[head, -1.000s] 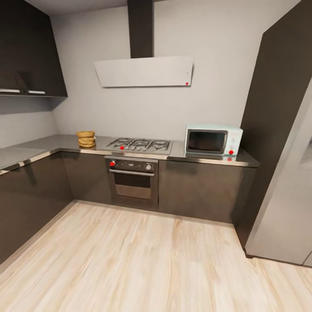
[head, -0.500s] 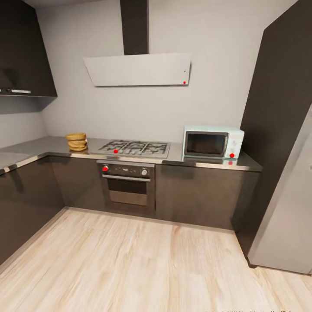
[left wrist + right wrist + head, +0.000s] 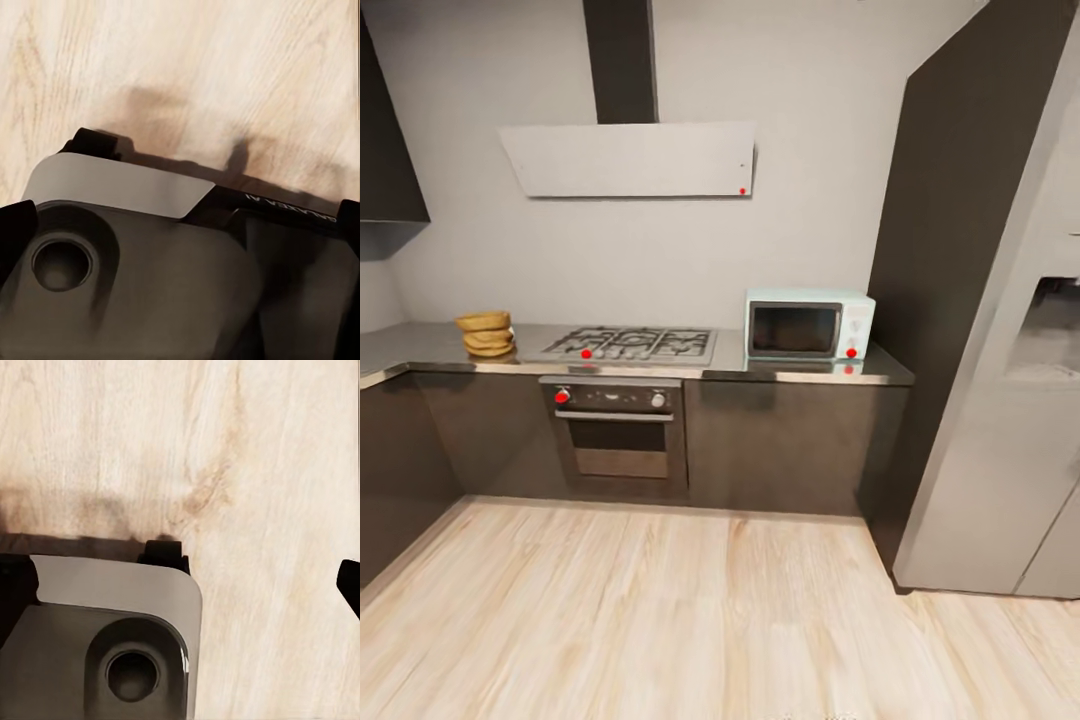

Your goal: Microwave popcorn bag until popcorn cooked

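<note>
Head view has swung right, microwave (image 3: 810, 325) now nearer centre, popcorn bag (image 3: 485, 334) beyond the hob (image 3: 628, 343): approach continues, pincer state untellable.

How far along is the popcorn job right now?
Nothing looks done yet. The popcorn bag sits on the countertop left of the hob, the microwave is shut, and the robot stands back on the wood floor. Approaching, grasping, loading and heating remain.
</note>
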{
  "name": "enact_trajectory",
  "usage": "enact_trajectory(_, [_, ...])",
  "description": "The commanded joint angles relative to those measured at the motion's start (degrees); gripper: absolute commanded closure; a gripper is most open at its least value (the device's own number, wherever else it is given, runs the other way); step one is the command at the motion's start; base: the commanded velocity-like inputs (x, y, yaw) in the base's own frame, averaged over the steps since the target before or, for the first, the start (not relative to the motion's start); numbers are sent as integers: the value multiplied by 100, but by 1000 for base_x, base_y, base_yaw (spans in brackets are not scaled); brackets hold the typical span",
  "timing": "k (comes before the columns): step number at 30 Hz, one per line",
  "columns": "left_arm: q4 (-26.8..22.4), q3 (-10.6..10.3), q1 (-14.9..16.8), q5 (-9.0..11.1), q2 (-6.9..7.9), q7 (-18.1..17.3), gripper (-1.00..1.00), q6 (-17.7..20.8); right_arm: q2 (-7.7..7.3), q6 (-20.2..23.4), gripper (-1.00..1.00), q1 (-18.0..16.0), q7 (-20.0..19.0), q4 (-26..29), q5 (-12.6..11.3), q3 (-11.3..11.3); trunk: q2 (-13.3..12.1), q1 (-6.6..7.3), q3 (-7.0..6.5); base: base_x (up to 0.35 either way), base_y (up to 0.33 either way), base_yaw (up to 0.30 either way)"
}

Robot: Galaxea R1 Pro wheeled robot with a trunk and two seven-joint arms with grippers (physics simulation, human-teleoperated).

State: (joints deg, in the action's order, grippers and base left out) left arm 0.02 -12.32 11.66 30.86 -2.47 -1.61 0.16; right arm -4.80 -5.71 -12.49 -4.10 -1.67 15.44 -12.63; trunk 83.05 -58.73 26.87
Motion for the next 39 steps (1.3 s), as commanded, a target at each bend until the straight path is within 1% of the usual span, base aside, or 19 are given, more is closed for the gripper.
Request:
enact_trajectory(1, [3, -46, 3, 60, 1, -15, -100, 2, -3, -28, -100, -8, -12, -18, 46, -49, 3, 0, 6, 0, 0, -242])
enact_trajectory(6, [4, -45, 3, 60, 1, -15, -100, 2, -3, -27, -100, -8, -12, -18, 46, -50, 3, 0, 6, 0, 0, -197])
enact_trajectory(15, [-1, -46, 3, 60, -4, -15, -100, 2, -12, -2, -100, -8, -17, -18, 46, -46, 3, 0, 6, 0, 0, -12])
enact_trajectory(21, [-2, -34, 3, 71, -14, -23, -100, 2, -5, 8, -100, -8, 69, -18, 46, -46, 3, 0, 6, 12, -2, 0])
enact_trajectory(39, [-2, -29, 3, 73, 13, -22, -100, 2, -3, 8, -100, -8, 76, -18, 46, -46, 3, 0, 6, 232, -163, 0])
